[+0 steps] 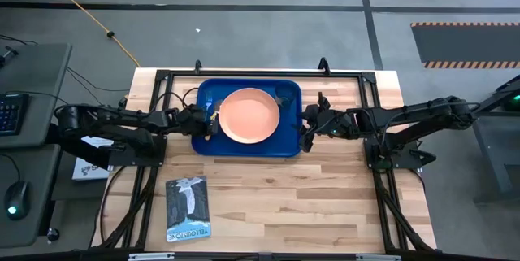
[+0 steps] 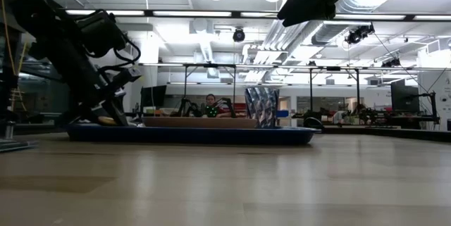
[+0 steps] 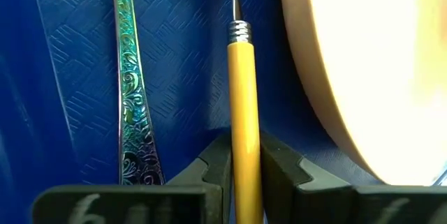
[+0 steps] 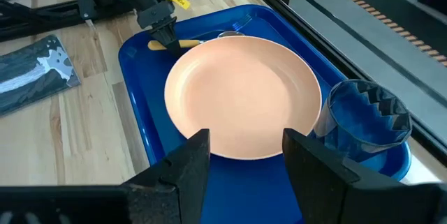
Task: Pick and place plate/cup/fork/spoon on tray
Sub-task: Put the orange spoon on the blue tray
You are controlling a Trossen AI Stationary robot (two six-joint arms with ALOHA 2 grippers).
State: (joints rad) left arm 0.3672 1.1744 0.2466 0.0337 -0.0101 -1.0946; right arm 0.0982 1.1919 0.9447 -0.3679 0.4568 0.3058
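The royal-blue tray (image 1: 289,143) lies at the table's far middle. The peach-orange plate (image 1: 250,115) rests flat in it. The dark see-through cup (image 1: 283,94) stands upright in the tray's far right corner. The fork (image 3: 129,77), with a shimmering blue-green handle, lies flat on the tray floor by its left rim. My left gripper (image 1: 213,120) is over the tray's left end, shut on the spoon (image 3: 244,98). My right gripper (image 4: 244,158) is open and empty above the tray's right rim. My left gripper pinches the spoon's yellow-orange handle (image 3: 244,140) between its two fingers, toward the handle's free end. The fingers come from the table's left and close across the handle. The spoon lies low between fork and plate; whether it touches the tray floor I cannot tell.
A dark booklet (image 1: 188,209) lies on the wooden table near its front left. Bare wood stretches in front of the tray (image 1: 325,204). A person shows far off in the room in the low view (image 2: 209,105).
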